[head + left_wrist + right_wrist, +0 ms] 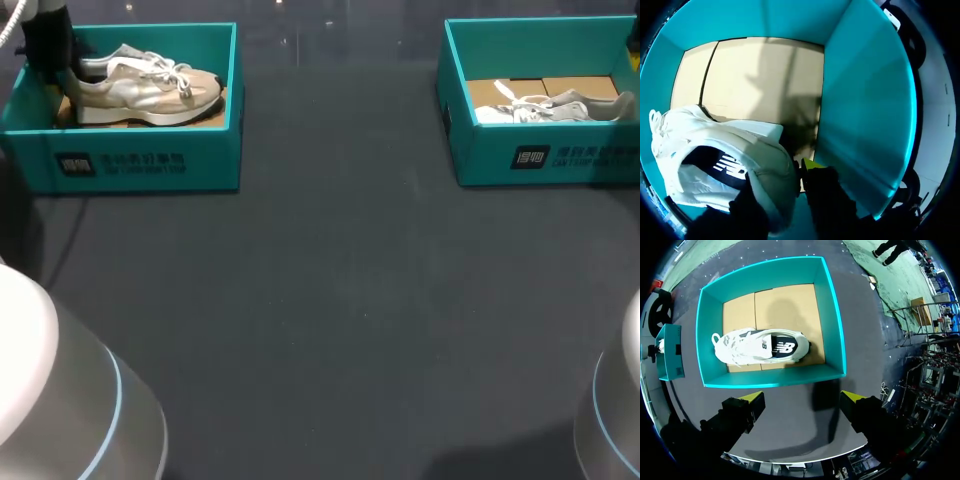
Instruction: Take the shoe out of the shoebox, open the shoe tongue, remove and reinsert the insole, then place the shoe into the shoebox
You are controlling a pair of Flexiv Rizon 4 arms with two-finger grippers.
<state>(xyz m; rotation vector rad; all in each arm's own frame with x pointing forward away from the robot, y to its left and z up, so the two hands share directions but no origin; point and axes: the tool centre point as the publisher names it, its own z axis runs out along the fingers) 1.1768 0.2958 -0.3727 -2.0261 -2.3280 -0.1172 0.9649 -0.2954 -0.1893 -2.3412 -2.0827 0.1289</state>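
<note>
A beige shoe (150,88) lies on its sole in the teal left shoebox (150,165). My left gripper (48,50) is down at its heel. In the left wrist view one finger sits inside the shoe's opening and the yellow-tipped finger (812,164) is outside. The heel of the shoe (775,170) is pinched between them by the box wall (865,115). My left gripper (782,181) is shut on that heel. My right gripper (802,399) hangs open high above the table, on the near side of the right shoebox (835,315), which holds a white shoe (755,347).
The right shoebox (540,155) with its white shoe (555,107) stands at the back right. Dark table surface (340,320) stretches between and in front of the two boxes. Cardboard lines the floor of the left box (765,75).
</note>
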